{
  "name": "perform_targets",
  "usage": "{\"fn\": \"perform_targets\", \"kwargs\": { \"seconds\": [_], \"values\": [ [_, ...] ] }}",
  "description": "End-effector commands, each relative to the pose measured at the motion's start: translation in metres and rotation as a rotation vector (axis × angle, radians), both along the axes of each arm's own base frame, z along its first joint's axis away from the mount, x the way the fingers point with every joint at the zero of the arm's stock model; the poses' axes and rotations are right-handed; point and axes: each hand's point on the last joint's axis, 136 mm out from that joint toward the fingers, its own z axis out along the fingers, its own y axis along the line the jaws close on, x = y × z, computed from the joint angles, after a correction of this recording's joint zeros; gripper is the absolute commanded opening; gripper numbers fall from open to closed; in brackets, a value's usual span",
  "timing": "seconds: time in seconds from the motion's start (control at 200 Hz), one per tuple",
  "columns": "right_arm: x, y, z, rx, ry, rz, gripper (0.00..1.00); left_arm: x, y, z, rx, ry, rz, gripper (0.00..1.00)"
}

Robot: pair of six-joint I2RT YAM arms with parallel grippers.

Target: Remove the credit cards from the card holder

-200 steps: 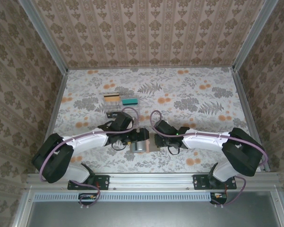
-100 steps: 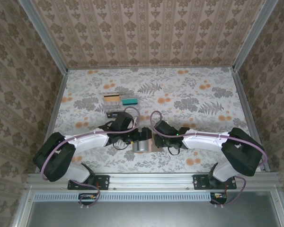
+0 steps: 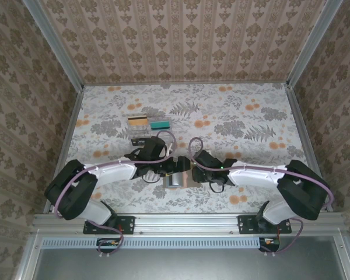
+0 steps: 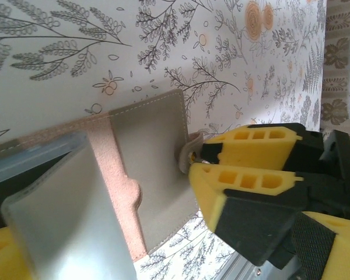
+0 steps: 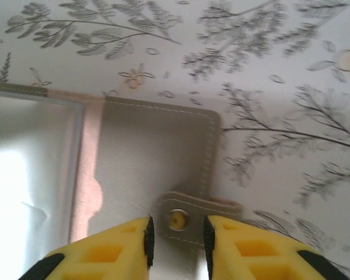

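Farthest back, a yellowish card and a teal card lie side by side on the floral table. Nearer, the left gripper has its jaws spread wide, clamped on nothing, at the left side of the card holder, which lies open on the table between the two arms. Its small tab sits between the fingertips of the right gripper, which are only slightly parted and do not pinch it.
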Motion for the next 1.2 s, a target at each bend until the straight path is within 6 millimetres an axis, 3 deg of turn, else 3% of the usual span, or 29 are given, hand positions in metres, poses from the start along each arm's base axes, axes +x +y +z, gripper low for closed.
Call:
{"fn": "perform_targets", "kwargs": {
  "seconds": [0.0,0.15,0.395,0.53,0.68,0.9,1.195],
  "values": [
    [0.004,-0.026,0.02,0.021,-0.061,-0.094,0.34,0.003,-0.022,0.017,-0.059,-0.017,-0.053,1.0],
    [-0.006,-0.05,0.033,0.064,-0.085,-0.137,0.37,0.008,-0.044,0.015,-0.065,0.0,-0.093,0.98],
    [-0.022,-0.056,0.042,0.145,-0.097,-0.121,0.38,0.013,-0.069,0.0,-0.029,0.046,-0.134,0.95],
    [-0.026,-0.043,0.048,0.225,-0.099,-0.08,0.32,0.02,-0.06,-0.008,0.033,0.044,-0.089,0.95],
    [-0.031,-0.015,0.056,0.351,-0.091,-0.004,0.25,0.022,-0.048,-0.023,0.107,0.064,-0.051,0.95],
    [-0.034,0.021,0.065,0.412,-0.094,0.084,0.2,0.026,-0.049,-0.022,0.116,0.061,-0.031,0.95],
    [-0.037,0.06,0.042,0.372,-0.033,0.154,0.15,0.037,-0.048,-0.005,0.101,0.027,0.008,0.95]
  ]
}}
